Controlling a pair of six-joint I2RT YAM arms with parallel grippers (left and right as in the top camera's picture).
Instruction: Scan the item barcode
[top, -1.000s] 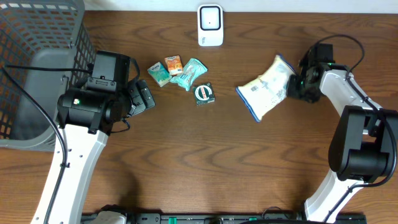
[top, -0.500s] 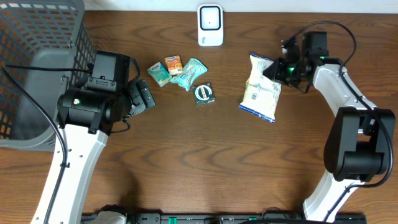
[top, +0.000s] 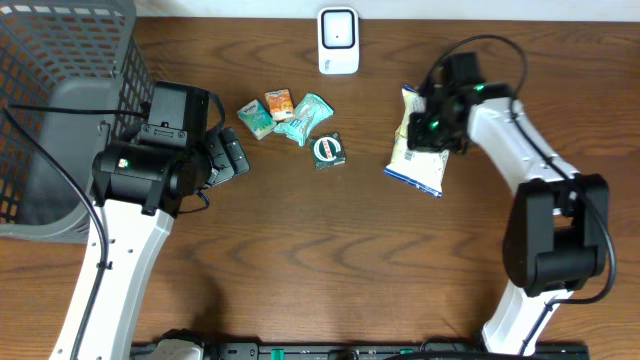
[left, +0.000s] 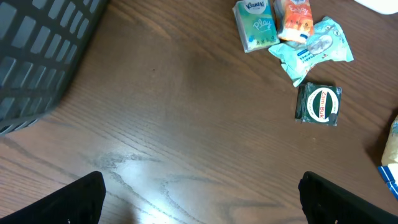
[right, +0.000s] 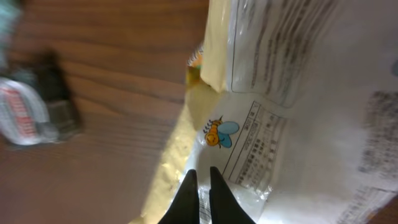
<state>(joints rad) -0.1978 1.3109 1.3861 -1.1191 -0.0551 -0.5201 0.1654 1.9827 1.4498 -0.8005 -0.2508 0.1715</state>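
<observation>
Across the overhead frame a dark brown, wood-grained desk (top: 330, 260) is seen, with bare wood over its lower half. At upper left a grey mesh basket (top: 60, 90) is cut off by the frame edges. A white scanner (top: 338, 40) is set at the top centre edge. Just left of centre, four small packets are grouped: a tissue pack (top: 255, 118), an orange packet (top: 279, 104), a teal wrapper (top: 305, 118) and a dark packet with a round label (top: 328, 150).

Right of centre, below and to the right of the scanner and apart from it, the snack bag (top: 420, 150) lies unheld on the desk beneath the right gripper (top: 428, 125), whose jaws are shut above the film. Open wood is left between the bag and the dark packet. The left gripper (top: 230, 155) is held spread wide, holding nothing, between the basket and the packets.

The bag's top is covered by the gripper. Its print is blurred in the right wrist view, and no barcode can be made out there.
</observation>
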